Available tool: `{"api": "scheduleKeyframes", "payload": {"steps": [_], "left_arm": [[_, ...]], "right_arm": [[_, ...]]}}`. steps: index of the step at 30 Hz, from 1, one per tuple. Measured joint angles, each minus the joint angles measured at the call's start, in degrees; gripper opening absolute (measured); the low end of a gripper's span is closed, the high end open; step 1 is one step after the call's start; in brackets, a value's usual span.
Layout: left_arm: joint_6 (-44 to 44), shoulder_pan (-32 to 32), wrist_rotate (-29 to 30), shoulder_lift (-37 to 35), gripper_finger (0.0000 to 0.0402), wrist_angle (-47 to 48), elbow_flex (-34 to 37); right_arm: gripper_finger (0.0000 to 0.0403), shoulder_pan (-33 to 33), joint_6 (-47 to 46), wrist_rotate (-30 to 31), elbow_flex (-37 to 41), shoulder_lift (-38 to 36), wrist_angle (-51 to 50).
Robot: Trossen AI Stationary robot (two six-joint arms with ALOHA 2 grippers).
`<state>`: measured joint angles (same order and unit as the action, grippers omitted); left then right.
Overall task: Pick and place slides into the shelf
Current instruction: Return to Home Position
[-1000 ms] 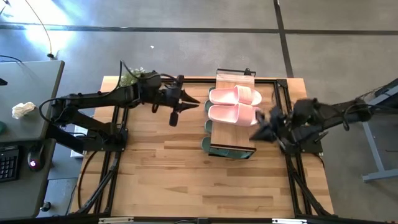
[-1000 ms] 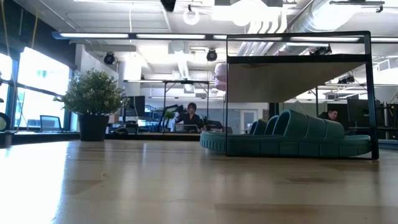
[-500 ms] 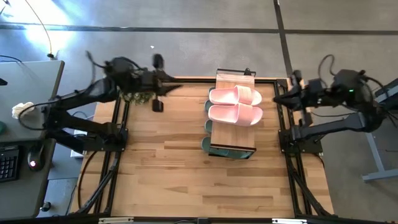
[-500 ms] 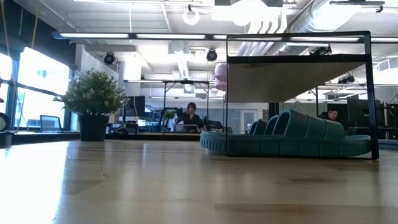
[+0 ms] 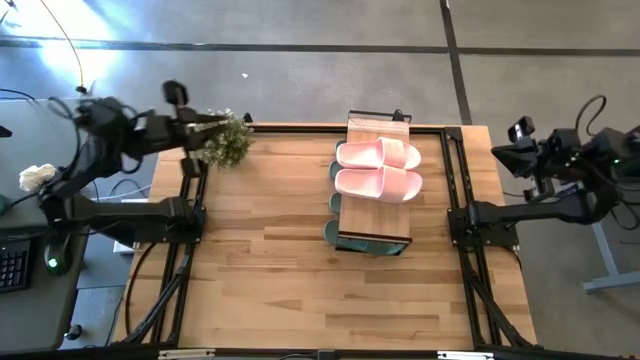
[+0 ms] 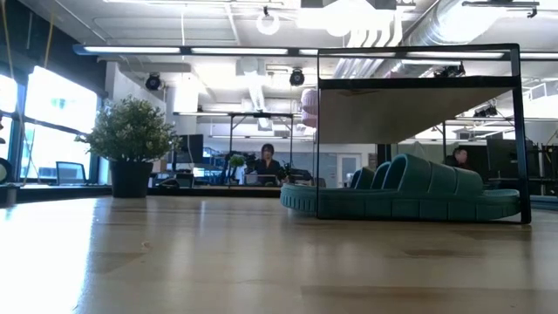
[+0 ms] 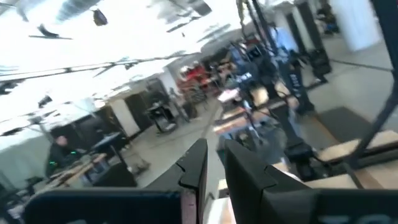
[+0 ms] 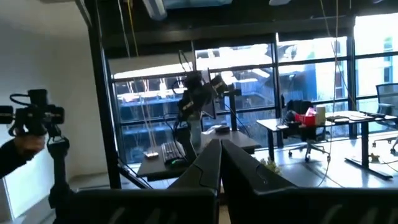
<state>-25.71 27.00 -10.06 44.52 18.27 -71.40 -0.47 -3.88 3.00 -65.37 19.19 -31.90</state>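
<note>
**Shelf and slides, high and low views.** The shelf [image 5: 375, 222] is a low light-wood rack with a dark frame. It stands on the table [image 5: 280, 270] toward 1 o'clock from the centre, with its long axis running 12 to 6 o'clock.

On its plank top lie two pale pink slides [image 5: 380, 183], side by side and upright. Each lies crosswise to the shelf, with its long axis from 9 to 3 o'clock and its wide strap and toe toward 3 o'clock.

On the tabletop beneath the shelf's top lie the muted green slides [image 6: 418, 187], heels at 9 o'clock and toes at 3 o'clock. From above we see their rounded heel ends past the 9 o'clock edge of the shelf, and the side of the nearest one past its 6 o'clock end. In the level view they overlap, so we cannot count them.

The left gripper [image 7: 214, 148] hangs over the table's 10 o'clock corner, above the potted plant [image 5: 225, 145]. Its jaws are narrowly parted and grasp nothing, though this view is blurred. The right gripper [image 8: 219, 144] sits off the table's edge at 2 o'clock, with its jaws closed together and empty.
</note>
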Motion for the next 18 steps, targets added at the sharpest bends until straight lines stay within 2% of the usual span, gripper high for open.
{"api": "scheduleKeyframes", "payload": {"steps": [18], "left_arm": [[7.8,0.0,15.6,-29.7,0.0046,0.3,23.1]], "right_arm": [[0.0000,0.0,-9.4,2.4,18.4,-16.4,7.9]]}}
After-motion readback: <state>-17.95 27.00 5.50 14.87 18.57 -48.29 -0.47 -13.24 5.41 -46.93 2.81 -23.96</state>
